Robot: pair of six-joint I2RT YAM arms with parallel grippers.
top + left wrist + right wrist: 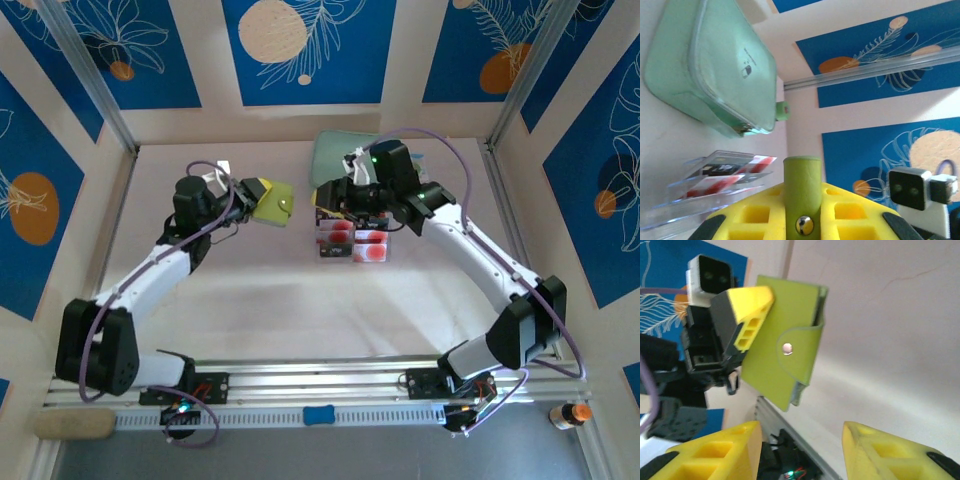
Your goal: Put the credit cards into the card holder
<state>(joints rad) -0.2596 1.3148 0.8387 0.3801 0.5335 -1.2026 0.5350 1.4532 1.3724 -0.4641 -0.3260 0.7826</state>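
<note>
Since no card is seen inside the card holder (775, 370), the task is judged to be at an early stage, with every insertion left to be done. At the far side of the table (250, 300) a mint-green zip case (335, 155) is laid; it is not part of the task. Just in front of it a clear tray (670, 212) is placed, and the credit cards (355, 238) are kept in its slots. The card holder is held to the left of the tray, apart from it, and is clamped by one edge in the left gripper (260, 200). The right gripper (800, 450) is positioned over the tray, with its jaws apart and nothing between them. The strap is shown folded over the holder with the snap button (787, 348) on it, so the holder is judged to be closed; opening is required before any card can be inserted.
</note>
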